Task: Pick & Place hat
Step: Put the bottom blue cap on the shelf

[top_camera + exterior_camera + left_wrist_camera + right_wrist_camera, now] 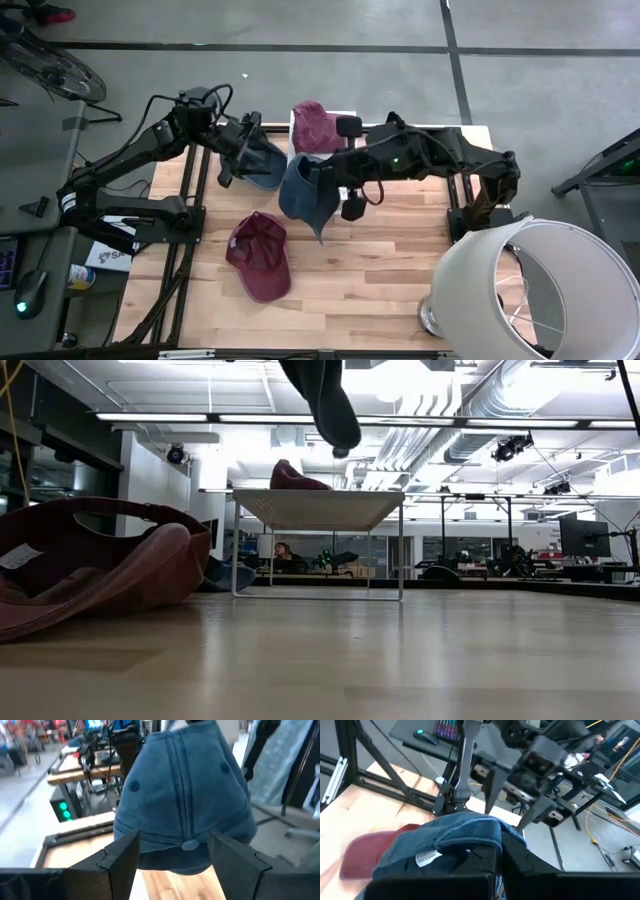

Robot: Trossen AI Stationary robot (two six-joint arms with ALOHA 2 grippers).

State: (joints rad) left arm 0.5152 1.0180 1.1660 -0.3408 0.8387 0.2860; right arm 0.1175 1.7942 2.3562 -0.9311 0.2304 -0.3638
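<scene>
A blue cap hangs in the air from my shut right gripper, above the table's middle. Its lower part dangles at the top of the low view. My left gripper is open, just left of that cap. Its fingers stand on either side of the crown without touching it. A second blue cap lies on the table under the left gripper. One maroon cap lies on the table near the front, and another sits on a small white stand. My right gripper has the blue cap by its rim edge, near the inner label, pinched between the two fingers. It reaches in from the table's right. The cap is lifted clear of the table and hangs below the fingers.
A large white lampshade stands at the table's near right corner. The white stand is at the far edge. Black frame bars run along the table's left side. Bare wood lies between the maroon cap and the lampshade.
</scene>
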